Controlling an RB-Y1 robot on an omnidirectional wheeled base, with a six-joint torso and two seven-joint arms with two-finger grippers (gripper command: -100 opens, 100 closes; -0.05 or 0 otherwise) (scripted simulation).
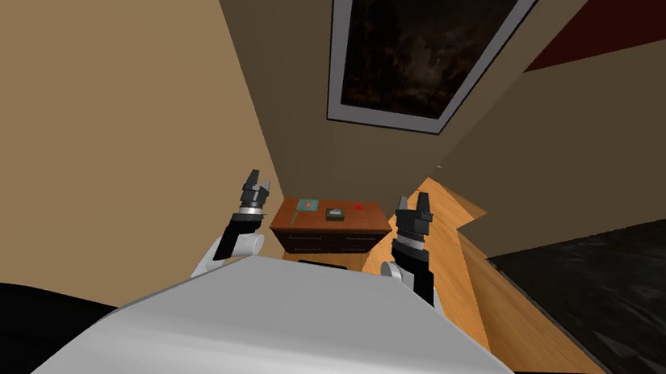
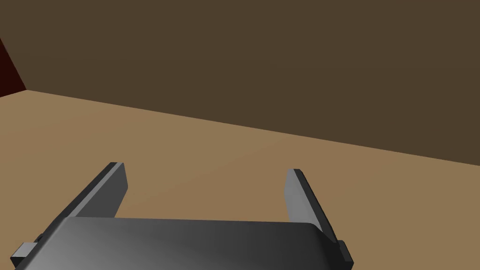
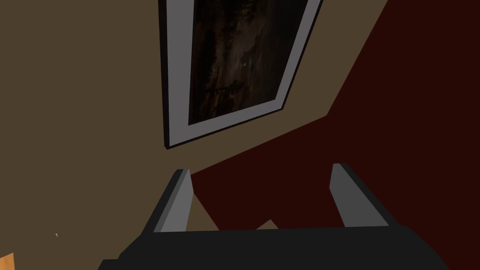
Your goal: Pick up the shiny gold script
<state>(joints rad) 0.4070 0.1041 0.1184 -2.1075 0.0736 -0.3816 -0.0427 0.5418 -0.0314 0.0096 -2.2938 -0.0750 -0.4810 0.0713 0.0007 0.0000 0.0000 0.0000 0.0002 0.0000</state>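
A low brown cabinet (image 1: 367,220) with drawers stands ahead against the wall, between my two raised arms. On its top lie a flat teal sheet-like item (image 1: 308,205), a small dark box (image 1: 334,214) and a small red thing (image 1: 358,207). They are too small to tell which is the script, and none looks gold. My left gripper (image 1: 256,186) (image 2: 205,168) is held up to the left of the cabinet, open and empty. My right gripper (image 1: 414,207) (image 3: 261,168) is up to the cabinet's right, also open with nothing between its fingers.
A tan wall (image 1: 88,121) runs close along my left side. A dark framed picture (image 1: 416,45) hangs above the cabinet. Orange wood floor (image 1: 487,300) leads forward on the right, with a dark floor area (image 1: 635,288) beyond it.
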